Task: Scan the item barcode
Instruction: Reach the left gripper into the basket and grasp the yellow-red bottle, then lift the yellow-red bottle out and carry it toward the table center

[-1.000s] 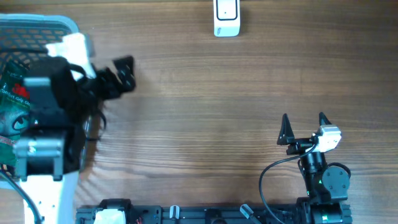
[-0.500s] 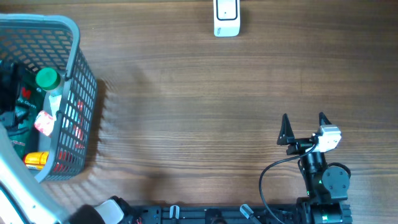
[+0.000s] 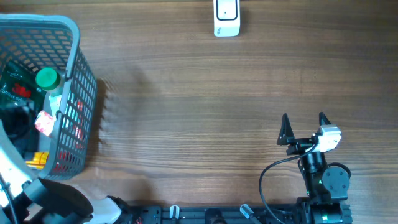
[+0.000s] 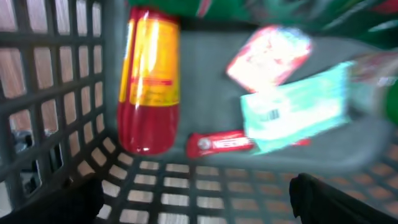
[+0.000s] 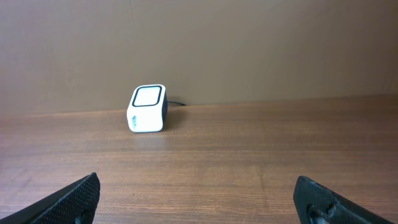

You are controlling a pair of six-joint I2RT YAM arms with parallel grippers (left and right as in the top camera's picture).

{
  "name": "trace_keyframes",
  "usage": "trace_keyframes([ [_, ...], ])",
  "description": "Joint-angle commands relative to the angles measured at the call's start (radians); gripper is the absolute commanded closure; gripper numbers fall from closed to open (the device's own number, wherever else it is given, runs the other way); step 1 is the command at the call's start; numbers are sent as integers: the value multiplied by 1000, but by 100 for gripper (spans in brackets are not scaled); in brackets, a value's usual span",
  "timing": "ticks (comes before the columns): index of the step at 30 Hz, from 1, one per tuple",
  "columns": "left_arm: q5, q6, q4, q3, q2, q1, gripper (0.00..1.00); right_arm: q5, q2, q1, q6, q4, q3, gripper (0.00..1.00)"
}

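L wrist view blurred: barcode on pale packet [image 4: 292, 115] unreadable, green pkg [image 4: 267, 9] cut by top edge, L gripper [image 4: 199, 208] tips cropped at corners. Overhead: basket [image 3: 79, 74] cut at left edge, scanner [image 3: 226, 18] at far edge.

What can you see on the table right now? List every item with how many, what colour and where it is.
basket: one, grey plastic, left end of the table
bottle: one, red with a yellow label, lying in a basket corner
small tube: one, red, on the basket floor beside the bottle
green-capped container: one, clear, in the basket
pale teal packet: one, with a barcode label, in the basket
packet: one, red and white, against the pale teal packet
green package: one, green with red print, in the basket
barcode scanner: one, white, far edge of the table
table: one, brown wood
left gripper: open, inside the basket
right gripper: open, empty, facing the scanner
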Motion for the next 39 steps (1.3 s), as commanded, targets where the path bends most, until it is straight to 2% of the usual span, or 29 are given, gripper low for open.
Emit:
trace_keyframes([
  [1,-73,-18,55,-117,3,5,0,-11,-10,4,-9,3,-1,0],
  [10,-147,-11,201,-312,3,5,0,-11,-10,4,-9,3,-1,0],
  [21,-204,-12,358,-421,3,5,2,-11,-10,4,-8,3,-1,0],
  [23,-205,-12,393,-440,4,5,7,-11,-10,4,-9,3,-1,0],
  [24,-205,-12,412,-454,4,5,13,-11,-10,4,-9,3,-1,0],
  [26,-200,-12,444,-480,4,5,18,-11,-10,4,-9,3,-1,0],
  [29,-190,-12,476,-507,10,5,12,-11,-10,4,-9,3,-1,1],
  [31,-160,-12,507,-525,24,5,2,-11,-10,4,-9,3,-1,0],
  [36,-127,-11,552,-559,58,5,0,-11,-10,4,-9,3,-1,0],
  [37,-126,-12,549,-559,63,5,2,-11,-10,4,-9,3,-1,0],
  [38,-126,-11,545,-559,64,5,8,-11,-10,4,-9,3,-1,0],
  [39,-126,-11,543,-559,64,5,21,-11,-10,4,-9,3,-1,0],
])
